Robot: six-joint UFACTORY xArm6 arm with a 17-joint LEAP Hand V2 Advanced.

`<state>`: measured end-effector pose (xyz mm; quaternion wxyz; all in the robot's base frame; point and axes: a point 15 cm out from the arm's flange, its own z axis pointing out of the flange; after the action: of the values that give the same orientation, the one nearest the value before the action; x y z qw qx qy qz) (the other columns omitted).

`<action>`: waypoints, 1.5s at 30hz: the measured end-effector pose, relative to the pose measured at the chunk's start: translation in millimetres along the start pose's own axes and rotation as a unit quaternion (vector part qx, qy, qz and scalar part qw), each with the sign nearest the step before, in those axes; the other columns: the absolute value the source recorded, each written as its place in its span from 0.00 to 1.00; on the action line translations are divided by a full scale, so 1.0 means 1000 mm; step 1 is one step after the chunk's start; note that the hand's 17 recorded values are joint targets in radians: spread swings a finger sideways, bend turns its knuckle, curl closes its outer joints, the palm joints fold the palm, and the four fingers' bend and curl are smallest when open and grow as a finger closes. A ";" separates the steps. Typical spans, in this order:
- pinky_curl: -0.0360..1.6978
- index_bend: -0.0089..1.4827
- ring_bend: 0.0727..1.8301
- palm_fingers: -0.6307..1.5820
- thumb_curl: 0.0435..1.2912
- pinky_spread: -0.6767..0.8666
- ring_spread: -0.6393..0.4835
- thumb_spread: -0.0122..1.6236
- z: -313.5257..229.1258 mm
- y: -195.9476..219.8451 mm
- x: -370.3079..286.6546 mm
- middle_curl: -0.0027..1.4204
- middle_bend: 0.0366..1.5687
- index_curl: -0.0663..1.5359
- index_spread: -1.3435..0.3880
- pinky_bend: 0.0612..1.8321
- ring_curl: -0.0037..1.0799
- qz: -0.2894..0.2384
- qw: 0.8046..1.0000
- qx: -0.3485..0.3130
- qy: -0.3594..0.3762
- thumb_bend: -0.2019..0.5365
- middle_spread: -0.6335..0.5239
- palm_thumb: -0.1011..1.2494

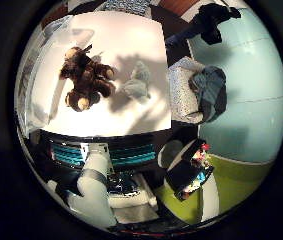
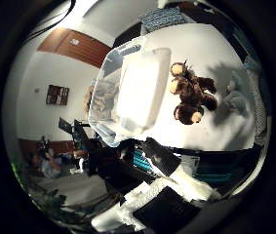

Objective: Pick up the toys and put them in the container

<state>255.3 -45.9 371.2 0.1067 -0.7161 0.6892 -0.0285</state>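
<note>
The robot hand (image 2: 152, 200) is showing only as white and black parts along the edge of both palm views, well apart from the table (image 1: 126, 40); whether its fingers are released or clenched I cannot tell, and nothing is showing in its grasp.

On the white table a brown plush toy (image 1: 86, 80) is lying with its paler paws and muzzle showing. At about three o'clock from it, near but not touching, a small grey plush toy (image 1: 137, 82) is lying on the same surface, casting a soft shadow.

In the thumb side view a clear plastic container (image 2: 128, 92) is standing on the table just beside the brown toy, at about nine o'clock from it. Its pale inside is catching bright light, and I cannot tell whether anything is lying in it. Both toys are lying outside it on the table top.

Beyond the table edge, at about three o'clock from the grey toy, a speckled white cushion (image 1: 181, 90) is carrying a heap of blue-grey cloth (image 1: 211, 92). Dark clothing (image 1: 208, 20) is hanging against a pale blue wall (image 1: 251, 75).
</note>
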 end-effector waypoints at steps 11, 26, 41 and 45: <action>0.19 0.12 0.10 0.36 0.23 0.73 0.77 0.69 -0.006 -0.023 0.022 0.20 0.10 0.23 0.57 0.21 0.24 0.032 0.999 0.001 0.005 0.25 0.59 0.50; 0.19 0.11 0.13 0.34 0.24 0.73 0.78 0.69 0.029 -0.046 0.145 0.22 0.11 0.21 0.67 0.22 0.25 0.213 0.976 0.030 -0.011 0.24 0.68 0.52; 0.20 0.11 0.14 0.32 0.24 0.74 0.81 0.70 0.141 -0.014 0.179 0.22 0.10 0.21 0.71 0.24 0.25 0.284 0.958 -0.007 -0.032 0.24 0.75 0.51; 0.19 0.11 0.14 0.31 0.24 0.74 0.81 0.70 0.162 -0.007 0.179 0.22 0.10 0.21 0.71 0.24 0.24 0.291 0.955 -0.033 -0.045 0.24 0.75 0.50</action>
<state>301.4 -204.7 195.1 0.1173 -0.4881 0.8629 0.0585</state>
